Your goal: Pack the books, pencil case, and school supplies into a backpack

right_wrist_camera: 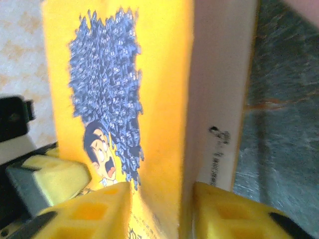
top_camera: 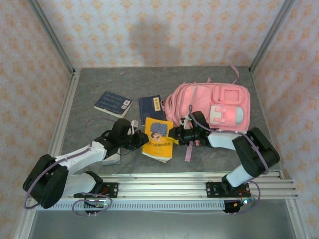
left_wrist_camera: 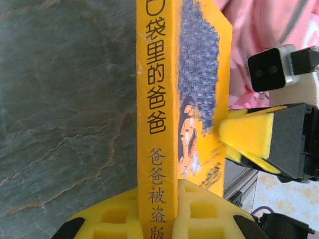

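A yellow book with a cartoon cover [top_camera: 158, 138] [left_wrist_camera: 157, 99] [right_wrist_camera: 159, 99] is held tilted over the table between my two grippers. My left gripper [top_camera: 141, 141] [left_wrist_camera: 175, 191] is shut on its spine end. My right gripper [top_camera: 175, 135] [right_wrist_camera: 162, 191] stands open at the opposite edge, its yellow pads on either side of the book's page edge; one of its pads [left_wrist_camera: 249, 134] appears in the left wrist view. The pink backpack [top_camera: 209, 104] [left_wrist_camera: 259, 25] lies flat at the back right. Two dark navy books [top_camera: 113, 103] [top_camera: 151, 106] lie to the left of the backpack.
A pale grey flat thing [top_camera: 112, 159] lies under my left arm near the front. A pink strap [top_camera: 188, 149] trails from the backpack towards the aluminium rail [top_camera: 199, 181] at the near edge. Metal frame posts and patterned walls bound the grey table [top_camera: 89, 84].
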You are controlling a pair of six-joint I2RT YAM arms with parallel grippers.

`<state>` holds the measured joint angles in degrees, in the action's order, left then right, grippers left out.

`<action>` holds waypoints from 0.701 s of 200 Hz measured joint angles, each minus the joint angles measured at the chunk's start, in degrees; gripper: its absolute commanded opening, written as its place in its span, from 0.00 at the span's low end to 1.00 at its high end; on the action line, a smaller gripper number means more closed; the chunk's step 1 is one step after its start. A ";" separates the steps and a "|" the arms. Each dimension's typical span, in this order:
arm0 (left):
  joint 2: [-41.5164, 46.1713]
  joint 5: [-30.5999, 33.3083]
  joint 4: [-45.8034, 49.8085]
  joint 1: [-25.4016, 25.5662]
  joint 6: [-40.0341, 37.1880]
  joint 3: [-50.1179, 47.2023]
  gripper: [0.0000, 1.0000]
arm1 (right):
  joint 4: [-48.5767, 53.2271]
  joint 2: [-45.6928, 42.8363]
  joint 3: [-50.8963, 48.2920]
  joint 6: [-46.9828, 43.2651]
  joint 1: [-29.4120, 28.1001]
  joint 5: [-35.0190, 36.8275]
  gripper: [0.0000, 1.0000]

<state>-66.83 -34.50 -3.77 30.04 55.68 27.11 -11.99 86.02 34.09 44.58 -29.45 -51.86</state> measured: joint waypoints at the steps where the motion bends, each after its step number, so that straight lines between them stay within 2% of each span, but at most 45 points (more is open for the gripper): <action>1: 0.09 0.02 0.00 0.00 0.00 0.00 0.00 | 0.79 -0.42 0.20 -0.66 0.00 0.70 0.59; 13: 1.57 0.15 0.17 0.00 0.04 0.00 0.00 | 4.92 -3.80 1.36 -3.08 -0.11 4.15 0.71; 23: 2.75 0.33 0.52 0.00 0.31 -0.02 0.00 | 6.75 -6.86 1.70 -5.25 -0.13 6.69 0.75; 27: 3.28 0.35 0.55 0.00 0.55 -0.02 0.00 | 7.13 -7.82 1.68 -4.98 -0.11 7.28 0.80; 55: 8.48 0.44 0.55 0.00 2.47 -0.02 0.00 | 5.46 -12.09 -0.24 -3.28 -0.13 8.66 0.83; 61: 9.94 0.48 0.55 0.00 2.95 -0.02 0.00 | 4.50 -12.41 -1.09 -2.25 -0.13 8.66 0.88; 105: 19.19 0.57 0.50 0.02 5.90 0.17 0.00 | -8.17 -13.25 -7.74 8.22 -1.51 8.35 0.93; 140: 22.53 0.87 0.50 0.02 7.80 0.20 0.00 | -25.24 -13.14 -7.96 16.90 -5.49 7.30 0.93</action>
<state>-44.29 -33.63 -3.27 30.06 63.48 27.31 -37.23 72.88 26.13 61.47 -34.94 -44.56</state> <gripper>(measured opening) 0.141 0.926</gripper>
